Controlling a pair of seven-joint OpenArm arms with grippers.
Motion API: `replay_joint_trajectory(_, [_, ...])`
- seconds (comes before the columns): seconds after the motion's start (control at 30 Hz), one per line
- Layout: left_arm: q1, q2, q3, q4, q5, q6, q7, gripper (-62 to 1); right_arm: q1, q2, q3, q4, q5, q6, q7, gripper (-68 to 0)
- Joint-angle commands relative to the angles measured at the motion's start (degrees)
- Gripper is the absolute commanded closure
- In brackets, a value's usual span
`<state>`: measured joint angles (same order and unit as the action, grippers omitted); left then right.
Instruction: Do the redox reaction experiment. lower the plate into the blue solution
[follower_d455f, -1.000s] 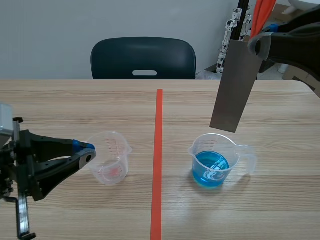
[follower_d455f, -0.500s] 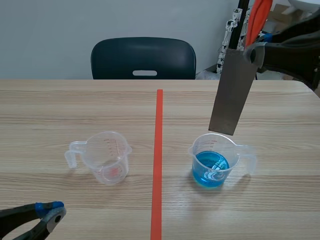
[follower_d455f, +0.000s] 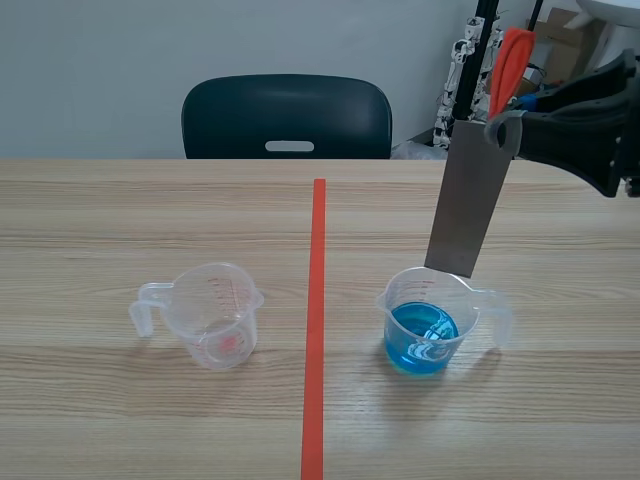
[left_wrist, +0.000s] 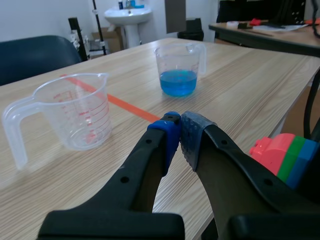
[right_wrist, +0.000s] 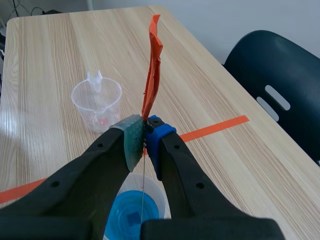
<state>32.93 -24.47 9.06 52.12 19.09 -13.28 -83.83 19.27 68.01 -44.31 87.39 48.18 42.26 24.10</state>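
In the last second the left hand (left_wrist: 176, 135), clenched on nothing, had drawn clear of the empty measuring cup (follower_d455f: 215, 315). The right hand (right_wrist: 145, 131), grasping the metal plate (follower_d455f: 470, 200), had hung it straighter, its lower edge just over the beaker of blue solution (follower_d455f: 432, 325), apparently ready to dip. The cup's red graduations were unreadable; no brand showed.

The right arm (follower_d455f: 585, 135) comes in high from the right side, held roughly level. At its end the right pincer (right_wrist: 145, 131) is clamped tight, both pads pinching the thin top edge of the plate (follower_d455f: 468, 195). The left pincer (left_wrist: 176, 131) sits low and angled forward, its two fingers pressed together at the tips, gripping nothing.
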Motion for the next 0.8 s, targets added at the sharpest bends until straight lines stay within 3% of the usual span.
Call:
replay_joint_trajectory(0.0, [-0.9, 1.22, 0.24, -0.24, 0.72, 1.25, -1.25, -4.0, 0.35, -0.2, 0.48, -0.02, 0.09, 0.46, 1.25, -0.6])
replay_joint_trajectory(0.1, [-2.64, 3.43, 0.24, -3.41, 1.77, 4.17, -2.25, -4.0, -0.07, -0.94, 0.48, -0.68, -0.26, 0.46, 1.27, -0.6])
replay_joint_trajectory(0.3, [-4.61, 5.66, 0.24, -5.49, 1.7, 5.11, -5.2, -4.6, -0.59, -2.21, 0.48, -1.44, -2.91, 0.46, 1.22, -0.6])
replay_joint_trajectory(0.37, [-5.07, 6.01, 0.24, -5.2, 1.51, 5.44, -5.2, -8.2, -0.79, -2.58, 0.48, -2.05, -2.99, 0.46, 1.29, -0.6])
replay_joint_trajectory(0.47, [-5.7, 6.34, 0.24, -5.18, 1.51, 5.97, -5.2, -18.5, -1.51, -2.95, 0.48, -2.51, -3.28, 0.46, 1.6, -0.6])
replay_joint_trajectory(0.6, [-5.99, 6.86, 0.24, -5.18, 1.51, 5.84, -5.2, -46.6, -2.19, -4.07, 0.48, -3.13, -5.73, 0.46, 2.29, -0.6])
replay_joint_trajectory(0.67, [-5.99, 7.48, 0.24, -5.18, 1.49, 5.09, -5.2, -52.0, -2.49, -4.83, 0.48, -3.78, -6.58, 0.46, 2.36, -0.6])
replay_joint_trajectory(0.77, [-5.99, 8.26, 0.24, -5.18, 1.51, 4.59, -5.2, -54.3, -2.49, -6.19, 0.48, -5.38, -7.56, 0.46, 2.4, -0.6])
